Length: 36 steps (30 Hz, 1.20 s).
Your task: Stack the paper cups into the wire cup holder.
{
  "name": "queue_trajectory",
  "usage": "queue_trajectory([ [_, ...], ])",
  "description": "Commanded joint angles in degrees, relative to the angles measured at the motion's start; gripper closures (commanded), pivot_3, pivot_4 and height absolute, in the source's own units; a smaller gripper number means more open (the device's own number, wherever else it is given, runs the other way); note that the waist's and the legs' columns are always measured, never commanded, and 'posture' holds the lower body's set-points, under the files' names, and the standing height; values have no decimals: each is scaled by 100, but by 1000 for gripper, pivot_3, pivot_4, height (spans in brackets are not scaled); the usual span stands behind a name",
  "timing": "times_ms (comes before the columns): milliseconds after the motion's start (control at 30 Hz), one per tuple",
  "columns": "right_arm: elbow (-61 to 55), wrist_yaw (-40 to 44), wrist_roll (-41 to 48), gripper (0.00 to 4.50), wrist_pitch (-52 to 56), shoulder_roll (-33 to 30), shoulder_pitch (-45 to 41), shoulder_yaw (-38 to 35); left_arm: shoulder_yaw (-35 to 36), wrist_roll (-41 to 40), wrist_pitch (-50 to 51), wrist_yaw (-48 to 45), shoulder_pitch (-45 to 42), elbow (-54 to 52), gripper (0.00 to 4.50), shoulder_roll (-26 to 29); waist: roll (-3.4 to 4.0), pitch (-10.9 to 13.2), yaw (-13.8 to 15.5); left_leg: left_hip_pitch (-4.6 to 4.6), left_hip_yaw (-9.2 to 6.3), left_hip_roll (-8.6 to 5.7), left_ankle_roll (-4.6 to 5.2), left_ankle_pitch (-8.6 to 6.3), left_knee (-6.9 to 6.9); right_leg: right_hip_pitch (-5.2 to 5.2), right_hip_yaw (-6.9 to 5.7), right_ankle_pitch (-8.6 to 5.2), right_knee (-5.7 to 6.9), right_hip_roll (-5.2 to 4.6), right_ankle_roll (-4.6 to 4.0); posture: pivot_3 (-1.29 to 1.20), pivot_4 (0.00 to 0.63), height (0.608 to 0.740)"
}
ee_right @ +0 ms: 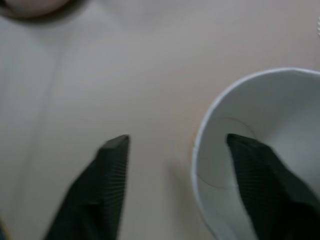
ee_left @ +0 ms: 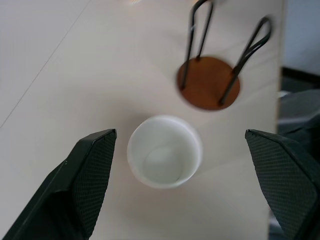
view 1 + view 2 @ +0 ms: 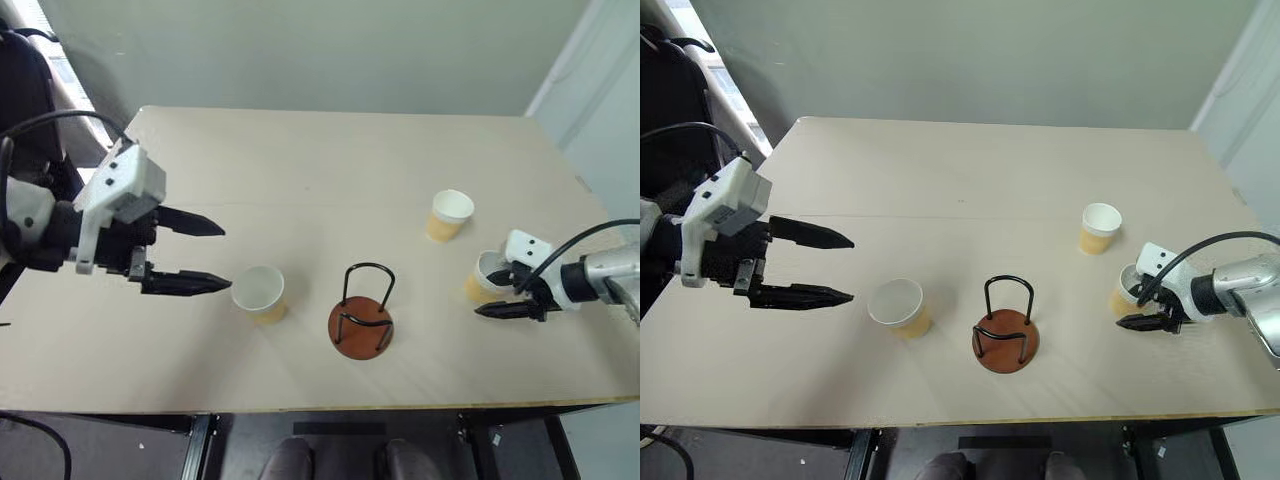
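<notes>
Three tan paper cups with white insides stand upright on the table. One cup is left of the wire cup holder, whose black hoops rise from a reddish-brown disc and hold nothing. My left gripper hovers open just left of that cup, fingers pointing at it and spread wider than it. A second cup stands back right. At the third cup on the right, my right gripper is open astride the rim: one finger inside the cup, one outside, with a gap to the wall.
The pale wooden table ends just in front of the holder and runs on well to the right of the third cup. A dark chair stands beyond the table's back left corner.
</notes>
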Motion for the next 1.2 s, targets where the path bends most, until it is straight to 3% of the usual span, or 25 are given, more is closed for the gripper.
queue_trajectory([
  [33,-350,222,-250,2806,-149,-257,-429,-20,325,53,-173,-59,16,112,78,229,1,0,-12,-3,1,0,-1,1,-1,-3,0,1,1,0,-2,0,150,740],
  [133,-577,502,-383,3990,-231,-555,-555,-40,330,59,-230,-9,78,139,78,272,1,0,-3,-17,-2,0,-3,2,-1,-14,-4,3,2,0,-4,0,150,740],
  [200,-851,923,-92,4483,-172,-857,-696,-282,326,54,-254,24,102,157,78,281,1,-1,9,-33,-10,0,-3,2,-1,-19,-10,5,2,-1,-7,0,150,740],
  [300,-1050,1598,620,4483,-53,-1154,-1065,-762,308,47,-293,25,111,197,78,295,2,0,2,-47,-6,-1,-5,2,-1,-28,-9,9,0,-1,-12,0,150,740],
  [400,-896,2118,1487,4483,267,-1057,-1986,-1100,245,52,-365,27,75,266,78,264,2,0,-5,-46,-4,-1,-8,4,-7,-31,-7,9,-3,3,-12,0,150,740],
  [633,-840,2254,2190,4483,698,-487,-3284,-1009,136,8,-452,121,41,256,78,133,-6,-3,-33,-35,-16,8,-24,17,-7,-37,-8,0,-7,15,-29,0,150,740],
  [767,-1054,2234,1641,4483,327,-603,-2911,-666,111,-19,-448,179,63,213,78,61,-13,-7,-25,-35,-27,10,-29,24,-8,-36,-16,-4,1,16,-35,0,150,740],
  [933,-658,1755,-5,4483,-869,-707,-2060,125,53,6,-483,158,13,267,78,44,-19,-8,-23,-38,-31,7,-25,22,-2,-31,-18,1,2,7,-36,0,150,740],
  [1033,-339,1827,-264,3853,-1068,-621,-2224,189,-38,75,-557,140,-58,357,78,39,-13,-5,-29,-39,-25,8,-25,22,-4,-38,-16,4,8,3,-32,0,150,740],
  [1200,9,1896,-574,2077,-1380,-453,-2440,285,-136,69,-571,173,-128,349,78,3,-17,-8,-30,-41,-23,13,-26,22,-12,-41,-17,5,9,8,-32,0,150,740],
])
